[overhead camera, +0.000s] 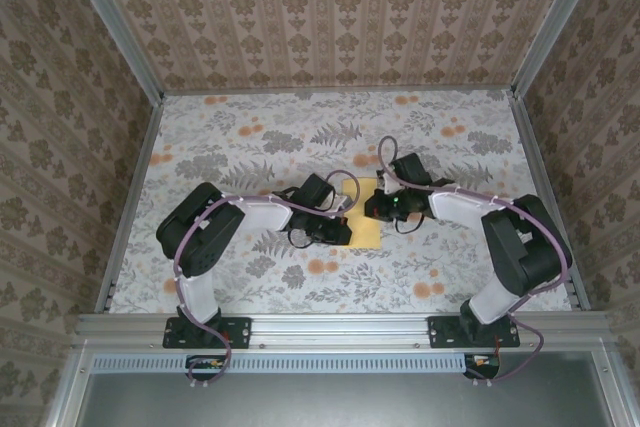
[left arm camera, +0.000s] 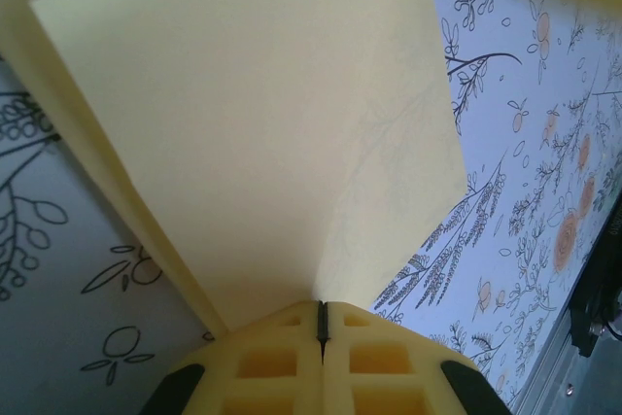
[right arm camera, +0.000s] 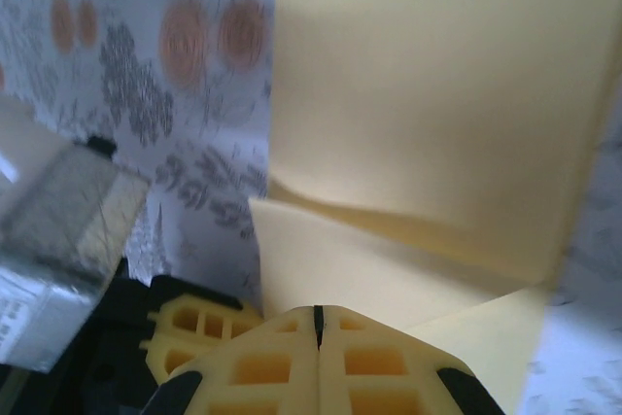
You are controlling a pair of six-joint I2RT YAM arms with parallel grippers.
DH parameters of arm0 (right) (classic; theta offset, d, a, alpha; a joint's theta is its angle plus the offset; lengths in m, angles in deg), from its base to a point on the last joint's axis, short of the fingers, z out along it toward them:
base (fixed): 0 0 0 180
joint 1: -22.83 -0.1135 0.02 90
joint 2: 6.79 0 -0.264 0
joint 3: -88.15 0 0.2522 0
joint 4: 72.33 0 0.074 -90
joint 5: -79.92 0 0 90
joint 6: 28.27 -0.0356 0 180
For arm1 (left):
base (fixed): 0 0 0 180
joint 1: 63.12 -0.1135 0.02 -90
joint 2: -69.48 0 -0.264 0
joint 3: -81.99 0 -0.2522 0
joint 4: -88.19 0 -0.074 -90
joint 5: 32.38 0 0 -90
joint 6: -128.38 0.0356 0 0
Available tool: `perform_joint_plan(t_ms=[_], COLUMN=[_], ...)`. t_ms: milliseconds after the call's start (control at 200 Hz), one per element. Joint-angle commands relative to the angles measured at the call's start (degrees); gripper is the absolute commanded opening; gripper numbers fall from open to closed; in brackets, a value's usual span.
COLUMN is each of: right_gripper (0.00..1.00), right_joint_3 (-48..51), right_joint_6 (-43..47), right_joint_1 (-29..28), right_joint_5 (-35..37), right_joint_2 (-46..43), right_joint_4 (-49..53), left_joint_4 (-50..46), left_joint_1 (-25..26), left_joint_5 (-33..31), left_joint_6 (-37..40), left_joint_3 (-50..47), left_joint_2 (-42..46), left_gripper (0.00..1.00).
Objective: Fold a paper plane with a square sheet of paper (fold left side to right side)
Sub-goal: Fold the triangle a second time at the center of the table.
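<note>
On the flower-printed table point(overhead camera: 250, 137), the square sheet of pale-yellow paper point(overhead camera: 368, 234) lies in the middle, between the arms. The left gripper point(left arm camera: 322, 310) is closed, pinching a lifted flap of it. The right gripper point(right arm camera: 318, 313) is closed too, its tips touching the paper.

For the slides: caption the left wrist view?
Left end effector, shut, pinches the pale-yellow paper sheet above floral table cover.

Top external: fixed high behind the robot, facing down and forward, far off, whole table point(overhead camera: 250, 137) in frame. Wrist cams: very close, low angle, aimed at the square sheet of paper point(overhead camera: 366, 232). All three views share it.
</note>
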Motion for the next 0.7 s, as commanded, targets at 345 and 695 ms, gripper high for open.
perform_joint_plan(t_ms=[345,695], right_gripper=[0.02,0.0], right_joint_3=[-4.1,-4.5], right_joint_6=[0.9,1.8], right_joint_1=[-0.5,-0.5], right_joint_5=[4.7,3.8], right_joint_2=[9.9,10.5], right_joint_4=[7.4,8.3], left_joint_4=[-3.9,-3.4], left_joint_1=[0.5,-0.1], left_joint_5=[-0.5,1.7], left_joint_6=[1.1,1.7], left_joint_3=[4.3,8.9], left_joint_2=[1.2,-3.5], left_gripper=[0.06,0.05])
